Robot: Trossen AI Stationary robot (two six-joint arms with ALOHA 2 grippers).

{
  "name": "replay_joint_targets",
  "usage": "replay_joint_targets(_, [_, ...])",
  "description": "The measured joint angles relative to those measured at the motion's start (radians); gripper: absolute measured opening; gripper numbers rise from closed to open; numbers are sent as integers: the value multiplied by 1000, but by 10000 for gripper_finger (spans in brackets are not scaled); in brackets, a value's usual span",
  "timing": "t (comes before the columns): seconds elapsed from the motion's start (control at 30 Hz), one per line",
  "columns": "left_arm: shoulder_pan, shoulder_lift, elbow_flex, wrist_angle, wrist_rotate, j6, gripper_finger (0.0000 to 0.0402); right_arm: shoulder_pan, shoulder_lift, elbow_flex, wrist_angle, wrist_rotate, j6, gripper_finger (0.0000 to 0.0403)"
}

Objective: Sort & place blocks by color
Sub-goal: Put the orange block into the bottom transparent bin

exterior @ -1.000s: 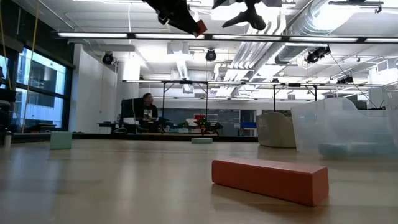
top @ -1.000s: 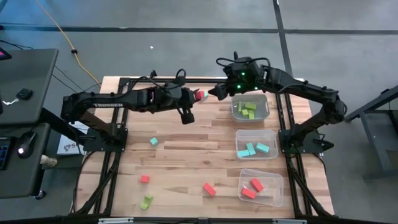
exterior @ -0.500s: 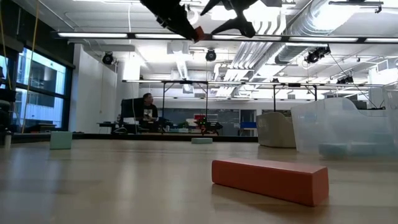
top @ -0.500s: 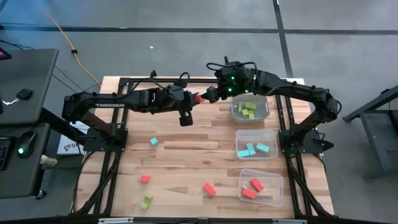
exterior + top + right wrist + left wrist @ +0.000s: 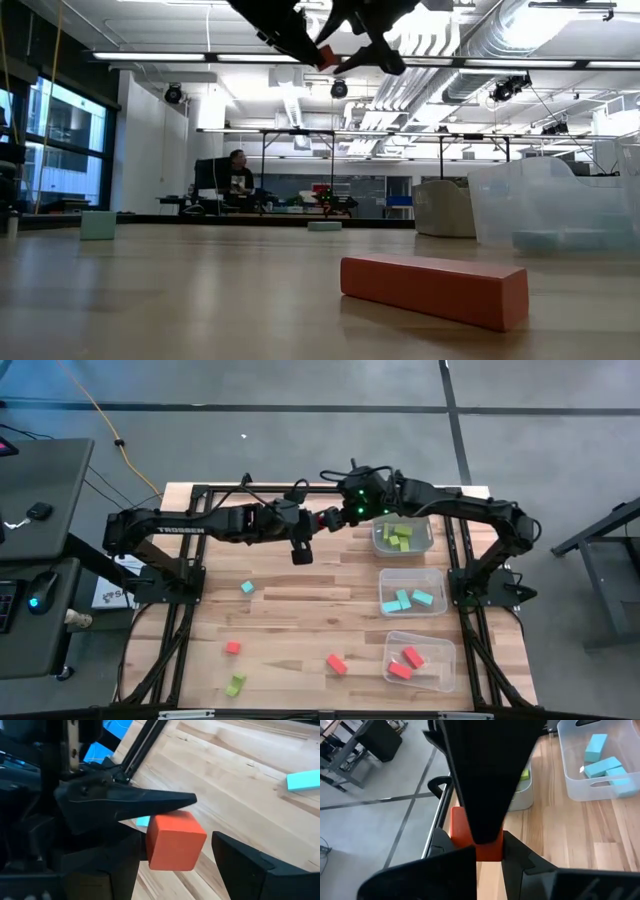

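Observation:
My left gripper (image 5: 316, 520) is shut on a red-orange cube (image 5: 322, 518), high above the table's far middle; the low view shows the cube (image 5: 325, 55) near the ceiling line. My right gripper (image 5: 336, 517) is open and faces the left one. In the right wrist view its fingers stand on either side of the cube (image 5: 175, 840), with a gap showing at one finger (image 5: 235, 855). Loose on the table lie a red bar (image 5: 336, 663), a red cube (image 5: 232, 647), a blue cube (image 5: 246, 587) and green blocks (image 5: 235, 684). My left gripper pinches the red-orange cube between its two fingers, slanting down, coming from the table's left. One finger (image 5: 150, 802) lies along the cube's top face (image 5: 172, 817). The cube is lifted clear, high over the table. My right gripper: I cannot tell whether its fingers touch the cube.
Three clear bins stand along the table's right side: one with green blocks (image 5: 426, 542) at the far end, one with blue blocks (image 5: 436, 581) in the middle, one with red blocks (image 5: 440, 670) nearest. Black frame rails run along the table's edges. A person sits far back in the room (image 5: 238, 175).
My right gripper has moved toward the table's left, up to the red-orange cube that the left gripper holds, and its open fingers now stand around the cube. The left gripper and the cube have stayed almost in place.

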Motion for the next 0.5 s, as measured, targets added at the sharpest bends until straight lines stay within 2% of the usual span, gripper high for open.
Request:
replay_joint_targets(0.27, [0, 0, 0, 1, 0, 0, 9, 0, 12, 0, 4, 14, -3, 221])
replay_joint_targets(0.5, [3, 0, 0, 0, -5, 0, 9, 0, 14, 0, 24, 21, 3, 133])
